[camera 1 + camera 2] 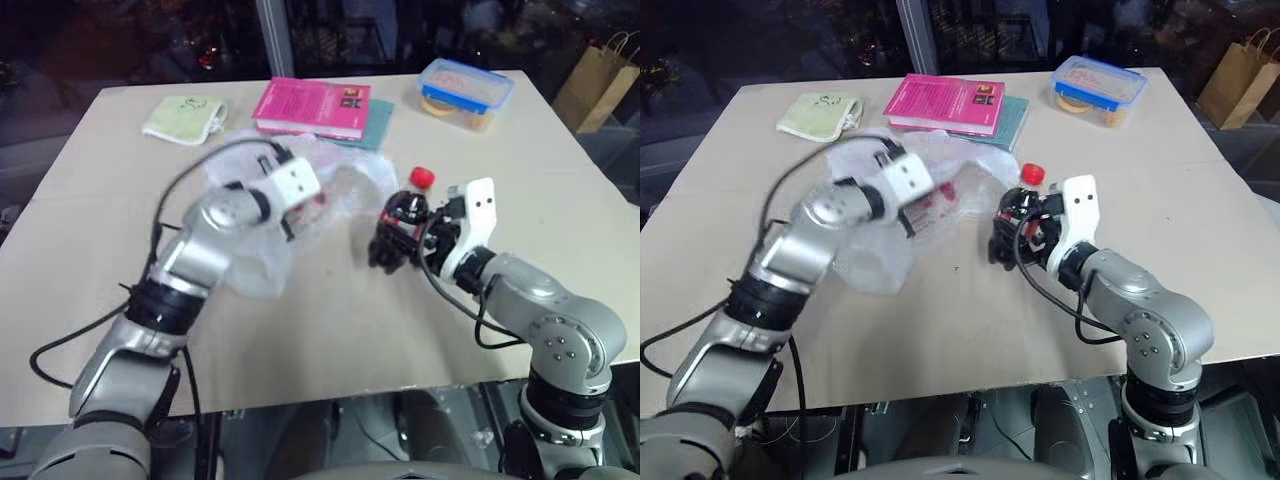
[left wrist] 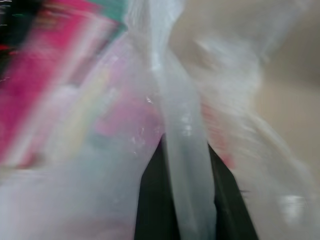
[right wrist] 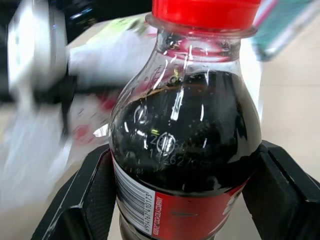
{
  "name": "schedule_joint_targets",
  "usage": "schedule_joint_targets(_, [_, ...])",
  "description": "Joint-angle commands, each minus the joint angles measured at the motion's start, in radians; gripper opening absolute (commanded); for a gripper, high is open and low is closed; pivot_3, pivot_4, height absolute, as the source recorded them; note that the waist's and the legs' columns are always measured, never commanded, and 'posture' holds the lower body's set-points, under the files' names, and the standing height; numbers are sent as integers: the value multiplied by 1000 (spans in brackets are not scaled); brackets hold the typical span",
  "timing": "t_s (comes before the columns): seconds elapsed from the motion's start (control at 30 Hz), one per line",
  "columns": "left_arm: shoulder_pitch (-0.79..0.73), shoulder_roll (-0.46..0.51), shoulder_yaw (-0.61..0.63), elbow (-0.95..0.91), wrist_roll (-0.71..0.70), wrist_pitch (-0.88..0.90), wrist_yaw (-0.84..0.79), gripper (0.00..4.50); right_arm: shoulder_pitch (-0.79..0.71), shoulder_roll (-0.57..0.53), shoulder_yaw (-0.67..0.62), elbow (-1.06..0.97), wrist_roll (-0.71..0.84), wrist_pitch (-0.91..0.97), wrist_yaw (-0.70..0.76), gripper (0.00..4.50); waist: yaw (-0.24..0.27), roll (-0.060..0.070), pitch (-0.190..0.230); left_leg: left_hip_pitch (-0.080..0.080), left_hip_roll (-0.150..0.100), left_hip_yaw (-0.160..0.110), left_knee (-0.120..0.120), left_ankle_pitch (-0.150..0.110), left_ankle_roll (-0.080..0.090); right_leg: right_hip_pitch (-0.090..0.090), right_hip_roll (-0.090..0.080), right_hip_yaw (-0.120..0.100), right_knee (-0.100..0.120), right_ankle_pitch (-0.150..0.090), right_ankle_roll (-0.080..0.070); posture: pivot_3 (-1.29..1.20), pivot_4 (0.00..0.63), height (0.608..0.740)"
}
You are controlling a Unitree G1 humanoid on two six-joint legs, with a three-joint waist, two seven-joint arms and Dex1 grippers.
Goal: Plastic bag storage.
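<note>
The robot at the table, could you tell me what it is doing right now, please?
The left pincer is shut on a fold of the plastic bag, which lies crumpled on the table in front of the pink book. The right pincer holds a cola bottle with a red cap upright beside the bag. The bag is not yet stored.
</note>
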Motion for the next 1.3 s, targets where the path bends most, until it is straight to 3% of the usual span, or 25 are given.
schedule_joint_targets(0.03, [-114, -33, 145, 27, -167, 174, -87, 0, -57, 3, 62, -1, 30, -35, 51, 3084, -1, 0, 0, 0, 0, 0, 1, 0, 0, 0, 0, 0, 0, 0, 0, 0, 150, 740])
schedule_joint_targets(0.17, [-174, -6, 182, 24, -244, 236, -173, 0, -192, 70, 119, 210, 5, -99, 92, 3084, -14, 0, 0, 0, -1, 0, 2, 0, 0, 1, 0, 0, 1, 0, 0, 0, 150, 740])
schedule_joint_targets(0.43, [-110, 33, 188, -137, -324, 286, -225, 0, -410, 135, 140, 537, -41, -196, 171, 3084, -25, 0, 0, 0, -1, -1, 2, 1, -1, 0, -1, 0, 2, 0, 0, 0, 150, 740])
schedule_joint_targets(0.6, [-40, 53, 210, -219, -375, 281, -248, 0, -413, 103, 116, 579, -33, -161, 192, 3084, -21, 0, 0, 0, -1, -2, 2, 2, -4, 0, -1, 0, 2, 0, 0, 0, 150, 740])
schedule_joint_targets(1.03, [61, 62, 198, -372, -498, 369, -261, 0, -543, 348, -216, 889, 110, -165, -13, 3084, -27, 0, 0, 0, -1, 0, 1, 0, -1, -2, -1, 2, 4, 0, 0, 0, 150, 740])
schedule_joint_targets(1.13, [55, 69, 205, -337, -473, 362, -225, 0, -539, 337, -214, 876, 135, -143, -13, 3084, -26, 0, 0, 0, -1, 0, 1, 0, -1, -2, -1, 2, 4, 0, -1, 0, 150, 740])
schedule_joint_targets(1.3, [13, 85, 214, -222, -433, 299, -213, 0, -398, 212, -88, 712, 48, -79, -8, 3084, -29, 1, 0, 0, -1, 0, 1, 0, -1, -3, 0, 2, 4, 0, -1, 0, 150, 740])
